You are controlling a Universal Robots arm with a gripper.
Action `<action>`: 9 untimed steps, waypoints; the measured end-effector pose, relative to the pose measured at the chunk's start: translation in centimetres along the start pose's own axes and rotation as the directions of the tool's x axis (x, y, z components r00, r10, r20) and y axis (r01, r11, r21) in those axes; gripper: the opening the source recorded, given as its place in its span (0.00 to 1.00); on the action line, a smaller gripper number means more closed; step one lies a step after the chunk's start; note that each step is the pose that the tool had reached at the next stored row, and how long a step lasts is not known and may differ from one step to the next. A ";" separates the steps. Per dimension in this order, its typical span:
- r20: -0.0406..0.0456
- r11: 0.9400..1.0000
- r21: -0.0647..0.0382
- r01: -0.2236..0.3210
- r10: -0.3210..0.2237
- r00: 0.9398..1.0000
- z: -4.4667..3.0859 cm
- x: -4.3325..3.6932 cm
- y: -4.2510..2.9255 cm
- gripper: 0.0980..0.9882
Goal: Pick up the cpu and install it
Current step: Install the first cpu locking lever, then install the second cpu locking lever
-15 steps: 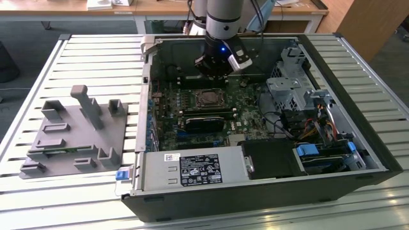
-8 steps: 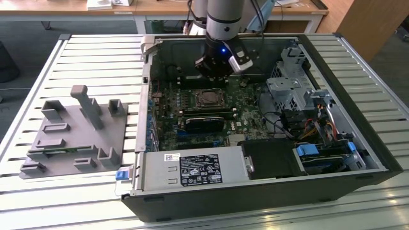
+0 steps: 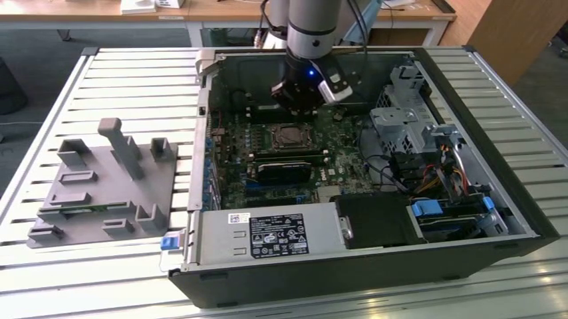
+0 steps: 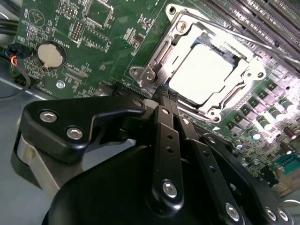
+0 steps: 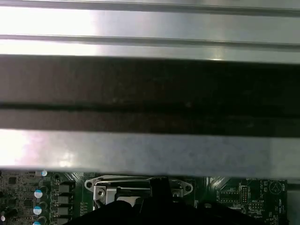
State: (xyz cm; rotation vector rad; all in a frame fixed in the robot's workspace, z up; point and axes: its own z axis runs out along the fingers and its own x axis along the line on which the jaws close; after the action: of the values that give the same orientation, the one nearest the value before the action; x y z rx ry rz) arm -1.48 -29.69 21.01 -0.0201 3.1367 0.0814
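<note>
— Where is the cpu now?

— It lies flat in the socket (image 4: 206, 70) on the green motherboard (image 3: 266, 159), its pale silvery top (image 4: 201, 72) showing bright in the second wrist view, with the metal socket frame around it. In the exterior view I see the socket (image 3: 288, 136) near the middle of the open computer case (image 3: 355, 266), which rests on the slatted tabletop (image 3: 116, 73).

— And your tool?

— My tool (image 4: 164, 96) hangs just beside the socket, toward the case's far wall in the exterior view, where the black tool body (image 3: 297, 93) sits above the board. In the second wrist view my two black fingers (image 4: 161, 136) run together to a point right at the socket's edge, drawn narrow with nothing between them. The cpu is apart from my fingertips, a little beyond them.

— Anything else around?

— A grey fixture tray (image 3: 106, 186) with posts stands on the tabletop at the exterior view's left, close beside the case.
</note>
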 end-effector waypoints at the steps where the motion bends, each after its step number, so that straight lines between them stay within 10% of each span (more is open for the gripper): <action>1: 0.000 1.000 0.000 0.000 0.000 1.000 0.00 0.00 -0.07 0.01; 9: 0.000 1.000 0.000 0.000 0.000 1.000 -0.05 0.01 -1.01 0.01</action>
State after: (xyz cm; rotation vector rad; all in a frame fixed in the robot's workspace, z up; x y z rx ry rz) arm -1.48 -30.70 21.01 -0.0201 3.1368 0.0813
